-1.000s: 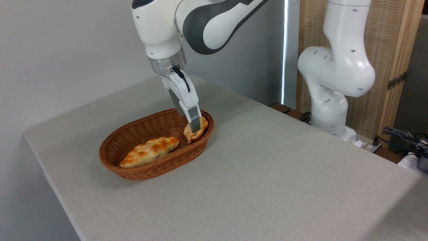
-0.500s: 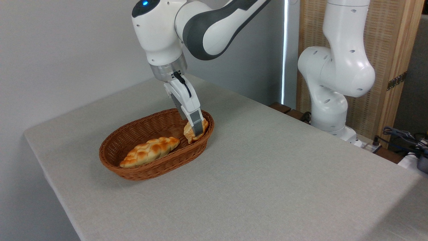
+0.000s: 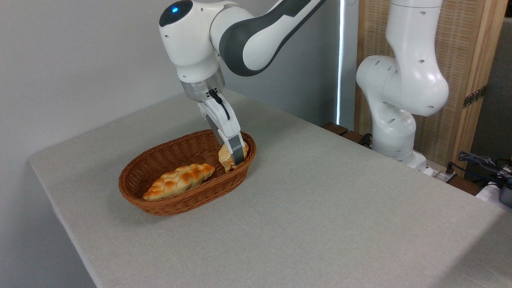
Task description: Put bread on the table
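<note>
Grey cloth-topped table (image 3: 320,208) carries a brown oval wicker basket (image 3: 176,200), where the two-finger gripper (image 3: 236,157) straddles the small golden-tan bun (image 3: 226,158). Grasping seems underway (whether the fingers have clamped, I cannot tell); next, lift clear of the rim.

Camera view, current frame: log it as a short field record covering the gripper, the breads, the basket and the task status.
gripper: gripper reaching down into the right end of the basket, fingers at the small bun; grip not clear from this view
bread: small round golden-tan bun, inside the basket against its right wall
other bread: long braided glazed loaf, lying in the basket to the left of the bun
basket: brown oval wicker basket, on the table
table: light grey cloth-topped table
task status: bun not yet on the table
</note>
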Tool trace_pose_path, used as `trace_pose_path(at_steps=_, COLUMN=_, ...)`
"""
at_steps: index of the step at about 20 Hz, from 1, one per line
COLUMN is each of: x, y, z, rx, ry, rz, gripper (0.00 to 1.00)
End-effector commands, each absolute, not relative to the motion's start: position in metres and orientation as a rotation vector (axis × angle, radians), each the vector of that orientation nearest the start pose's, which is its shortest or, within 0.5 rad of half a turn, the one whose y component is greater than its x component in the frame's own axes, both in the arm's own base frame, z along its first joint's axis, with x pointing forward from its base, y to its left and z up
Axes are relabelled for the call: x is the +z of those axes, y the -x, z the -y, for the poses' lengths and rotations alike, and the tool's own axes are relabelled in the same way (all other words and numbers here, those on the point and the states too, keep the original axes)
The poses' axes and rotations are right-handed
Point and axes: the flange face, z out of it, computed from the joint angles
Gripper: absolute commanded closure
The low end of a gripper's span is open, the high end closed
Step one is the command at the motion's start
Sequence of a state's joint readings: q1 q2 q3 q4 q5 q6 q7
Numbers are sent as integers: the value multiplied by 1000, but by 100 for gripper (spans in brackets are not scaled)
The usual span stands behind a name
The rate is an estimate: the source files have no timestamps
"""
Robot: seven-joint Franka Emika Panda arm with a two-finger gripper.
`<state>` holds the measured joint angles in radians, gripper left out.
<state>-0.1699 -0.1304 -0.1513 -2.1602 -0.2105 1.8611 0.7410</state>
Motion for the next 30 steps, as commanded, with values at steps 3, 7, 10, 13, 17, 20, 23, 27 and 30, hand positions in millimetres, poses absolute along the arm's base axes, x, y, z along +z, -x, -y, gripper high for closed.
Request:
trace_pose_path(at_steps=3, x=441, y=-459, z=173, rx=172, ry=2966, rz=-1571, gripper=43)
trace_pose_path(at_steps=7, x=441, y=-459, z=173, rx=171, ry=2965, rz=-1573, gripper=43)
trace_pose_path(at_steps=10, x=442, y=-460, z=172, rx=169, ry=2966, rz=-1571, gripper=43)
trace_pose_path(at_steps=13, x=445, y=-462, z=171, rx=154, ry=2971, rz=-1565, gripper=43)
trace_pose_path(at_steps=17, x=452, y=-467, z=168, rx=126, ry=2966, rz=-1571, gripper=53)
trace_pose_path(at_steps=20, x=459, y=-471, z=170, rx=104, ry=2966, rz=-1569, gripper=53)
trace_pose_path(at_steps=23, x=487, y=-485, z=168, rx=15, ry=2992, rz=-1550, gripper=52)
trace_pose_path(at_steps=27, x=521, y=-507, z=144, rx=24, ry=3042, rz=-1513, gripper=45)
trace_pose_path(at_steps=30, x=541, y=-520, z=128, rx=-15, ry=3041, rz=-1483, gripper=43)
